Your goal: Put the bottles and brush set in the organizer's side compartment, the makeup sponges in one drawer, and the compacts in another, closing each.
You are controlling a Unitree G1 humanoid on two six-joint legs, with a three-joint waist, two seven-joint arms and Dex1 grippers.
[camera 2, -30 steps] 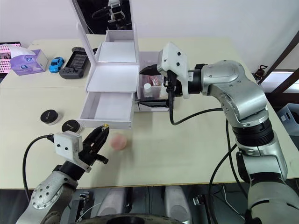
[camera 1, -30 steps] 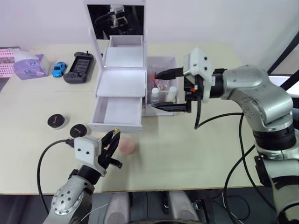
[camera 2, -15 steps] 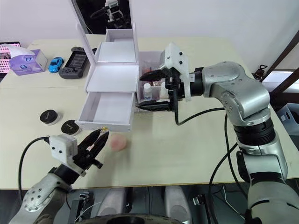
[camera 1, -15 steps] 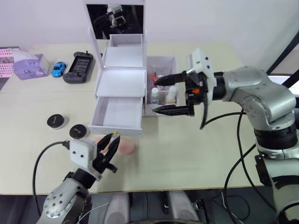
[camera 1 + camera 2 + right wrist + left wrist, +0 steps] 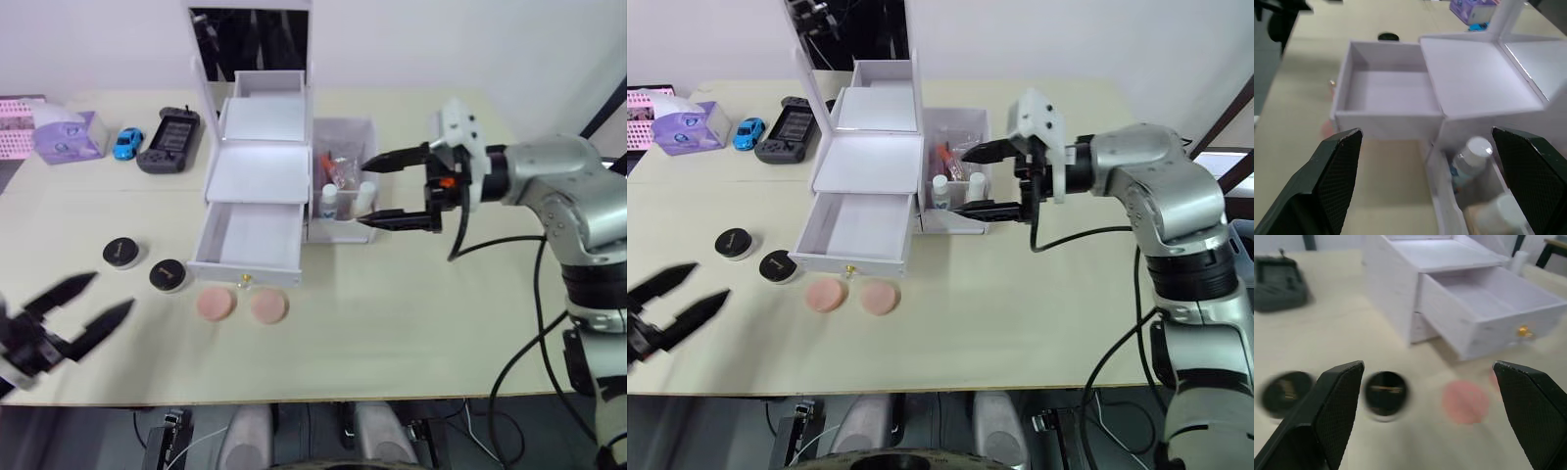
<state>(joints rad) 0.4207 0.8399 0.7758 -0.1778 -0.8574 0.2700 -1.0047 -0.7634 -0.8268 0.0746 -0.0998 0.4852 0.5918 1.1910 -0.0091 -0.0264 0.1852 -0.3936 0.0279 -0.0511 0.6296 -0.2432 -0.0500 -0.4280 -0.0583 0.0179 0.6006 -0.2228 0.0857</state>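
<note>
The left hand sits at the near left edge of the surface, blurred and partly cut off by the frame, its two black fingers spread apart and holding nothing. The right hand hovers just beside the organizer's side compartment, fingers wide apart, empty.

Inside that compartment the two bottles stand upright at the front, white caps showing, and the brush set leans behind them; from the head views its packet is small and hard to make out beyond orange-pink handles. The right wrist view gives the bottles closer, the blue-labelled one plain and the tan one cut off by the frame, but the brush set cannot be made out there.

The lower drawer is pulled out, open and empty, its gold knob at the front. The two pink makeup sponges lie flat side by side on the surface just in front of the drawer, not touching. The two black compacts lie to the left of the sponges, apart from each other. In the left wrist view they are smeared, and one sponge is a soft pink blur.

At the far left lie a lilac tissue box, a blue toy car and a dark handheld game console
</note>
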